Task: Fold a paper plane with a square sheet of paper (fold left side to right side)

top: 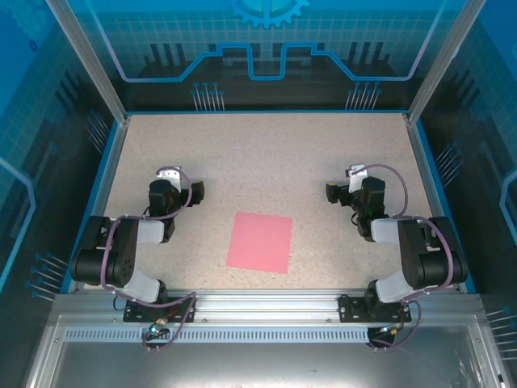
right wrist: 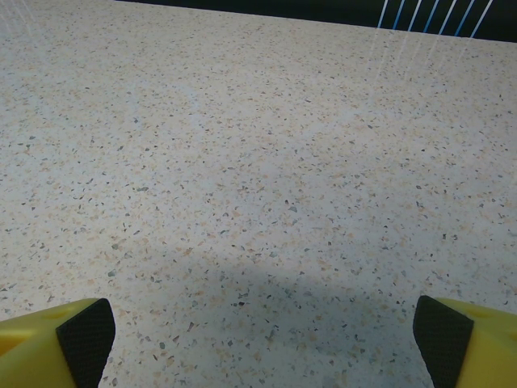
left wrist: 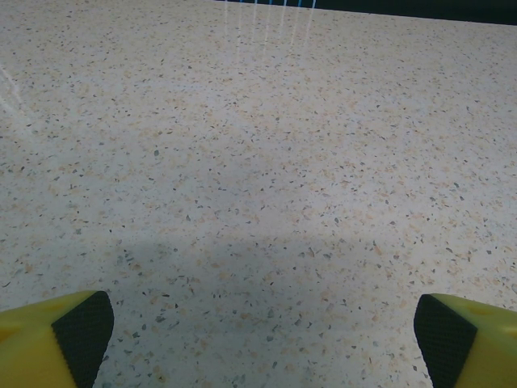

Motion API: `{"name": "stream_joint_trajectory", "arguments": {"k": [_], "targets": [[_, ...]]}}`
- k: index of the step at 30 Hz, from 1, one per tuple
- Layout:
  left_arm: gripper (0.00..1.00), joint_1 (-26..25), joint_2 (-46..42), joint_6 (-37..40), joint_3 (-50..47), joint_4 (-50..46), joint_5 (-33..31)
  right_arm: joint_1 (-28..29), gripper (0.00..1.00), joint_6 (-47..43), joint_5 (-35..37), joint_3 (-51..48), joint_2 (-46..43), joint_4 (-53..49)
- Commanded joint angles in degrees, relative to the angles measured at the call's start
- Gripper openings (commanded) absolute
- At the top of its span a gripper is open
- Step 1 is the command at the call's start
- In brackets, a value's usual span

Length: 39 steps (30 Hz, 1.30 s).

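Observation:
The square sheet of paper (top: 259,242), plain pink-red, lies flat on the speckled table (top: 266,153) near the front edge, midway between the two arms. It has no crease that I can see. The paper plane is out of view. My left gripper (top: 182,183) rests low to the left of the sheet, apart from it and pointing at the far edge. Its yellow fingers (left wrist: 56,343) stand wide open over bare table. My right gripper (top: 345,183) mirrors it on the right, and its fingers (right wrist: 472,343) are also wide open with nothing between them.
Blue panelled walls with aluminium posts (top: 87,56) enclose the table on three sides. A metal rail (top: 266,305) carrying both arm bases runs along the near edge. Bare tabletop stretches beyond both grippers toward the back wall.

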Motion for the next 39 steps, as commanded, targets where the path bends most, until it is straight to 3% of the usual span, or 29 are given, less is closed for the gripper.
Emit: {"name": "stream_joint_trajectory", "arguments": {"k": [1,8,11,13,15,19,23,29,33,39], "targets": [[0.99,0.6,-2.5,-0.8,1.8,-2.3,-1.9,-0.5,0.99,-0.7,-0.8,1.3,-0.1,0.4],[0.99,-0.9,-18.6,-7.9,6.0,-24.8,-3.6,-0.6,0.99,-0.4,-0.7,1.5,-0.4,-0.2],[0.99,-4.6,-23.7,-16.5,11.9,-43.8,-4.2,-0.9,0.99,1.5,3.3,4.1,-3.3,-7.1],[0.99,-10.0,-25.0,-18.3,15.8,-54.6,-3.8,-1.6,0.99,3.6,4.1,7.5,-7.0,-17.1],[0.99,-18.9,-25.7,-18.0,18.8,-64.0,-7.6,-1.9,0.99,5.9,4.9,10.3,-11.5,-26.5],[0.99,-32.0,-24.6,-22.3,21.7,-73.5,-10.8,-1.9,0.99,11.0,1.7,13.6,-19.9,-42.5],[0.99,-42.4,-16.9,-27.7,24.1,-77.5,-11.8,-1.5,0.99,16.2,-4.3,14.8,-27.2,-55.0],[0.99,-53.0,7.1,-26.6,39.0,-84.8,-13.7,-0.1,0.99,18.7,-9.2,14.3,-33.4,-65.6],[0.99,-54.9,17.8,-26.0,47.6,-86.7,-12.3,0.3,0.99,18.4,-8.6,14.2,-35.3,-68.3],[0.99,-54.6,21.8,-26.3,50.0,-85.1,-10.0,0.4,0.99,17.6,-8.1,14.9,-36.4,-69.8]]}}
